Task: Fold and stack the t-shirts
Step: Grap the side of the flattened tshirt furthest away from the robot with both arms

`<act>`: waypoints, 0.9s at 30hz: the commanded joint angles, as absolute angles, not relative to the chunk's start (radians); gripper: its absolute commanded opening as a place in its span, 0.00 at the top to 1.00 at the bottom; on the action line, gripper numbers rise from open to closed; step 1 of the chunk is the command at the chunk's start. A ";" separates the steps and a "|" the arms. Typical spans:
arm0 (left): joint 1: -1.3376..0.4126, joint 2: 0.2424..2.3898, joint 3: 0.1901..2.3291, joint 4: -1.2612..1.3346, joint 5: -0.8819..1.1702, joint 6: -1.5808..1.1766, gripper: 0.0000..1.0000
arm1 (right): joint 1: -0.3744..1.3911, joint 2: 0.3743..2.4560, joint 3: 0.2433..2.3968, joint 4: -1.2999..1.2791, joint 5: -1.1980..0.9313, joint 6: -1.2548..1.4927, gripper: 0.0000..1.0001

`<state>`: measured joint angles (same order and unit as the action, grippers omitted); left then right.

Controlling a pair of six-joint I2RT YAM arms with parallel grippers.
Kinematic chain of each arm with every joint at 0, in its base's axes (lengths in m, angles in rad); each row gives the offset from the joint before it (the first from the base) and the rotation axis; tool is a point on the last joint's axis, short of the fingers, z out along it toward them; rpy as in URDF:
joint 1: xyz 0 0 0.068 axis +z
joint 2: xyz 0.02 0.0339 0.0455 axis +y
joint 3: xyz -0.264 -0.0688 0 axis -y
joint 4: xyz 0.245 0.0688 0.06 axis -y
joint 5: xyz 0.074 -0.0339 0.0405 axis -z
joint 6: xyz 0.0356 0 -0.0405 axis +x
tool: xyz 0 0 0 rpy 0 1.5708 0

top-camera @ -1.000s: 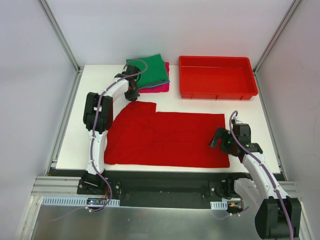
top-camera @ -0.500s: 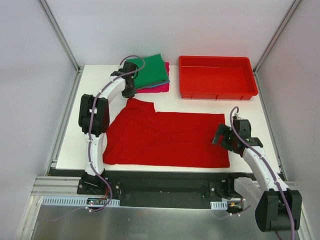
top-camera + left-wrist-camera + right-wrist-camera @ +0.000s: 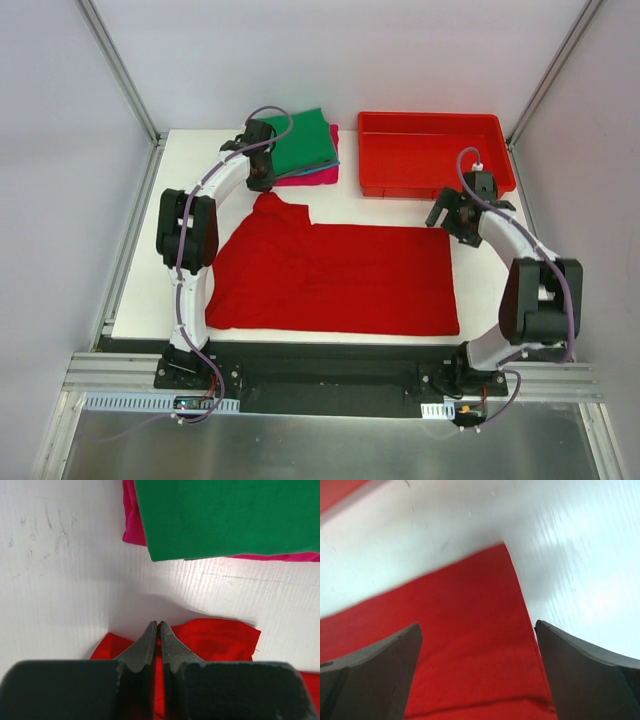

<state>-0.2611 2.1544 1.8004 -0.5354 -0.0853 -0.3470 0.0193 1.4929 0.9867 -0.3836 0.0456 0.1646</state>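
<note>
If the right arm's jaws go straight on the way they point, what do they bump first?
Most likely the red shirt, near its corner. The right gripper has its jaws open and pointing down at it, and nothing shows between.

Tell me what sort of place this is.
Probably a robotics lab test cell: a white table inside aluminium frame posts and plain walls, with the left arm and right arm bolted along its near edge.

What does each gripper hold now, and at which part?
The left gripper pinches the red t-shirt at its far left edge. The right gripper is open, holding nothing.
</note>
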 commanded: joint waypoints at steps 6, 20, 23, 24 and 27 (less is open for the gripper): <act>-0.262 2.174 1.873 -0.520 -0.129 -0.356 1.00 | 0.003 1.785 1.219 -0.377 0.098 0.138 0.12; -0.262 2.263 1.971 -0.500 -0.002 -0.275 1.00 | 0.005 1.891 1.302 -0.445 0.118 0.141 0.38; -0.262 2.261 1.967 -0.502 -0.002 -0.278 1.00 | 0.003 1.891 1.298 -0.456 0.121 0.141 0.40; -0.261 2.258 1.965 -0.502 -0.005 -0.279 1.00 | 0.003 1.893 1.299 -0.460 0.120 0.141 0.42; -0.262 2.249 1.953 -0.502 -0.017 -0.279 1.00 | 0.005 1.898 1.302 -0.466 0.117 0.140 0.47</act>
<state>-0.2611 2.2646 1.9289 -0.5060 -0.0223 -0.2958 0.0086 1.9007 1.2915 -0.4301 0.0990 0.1303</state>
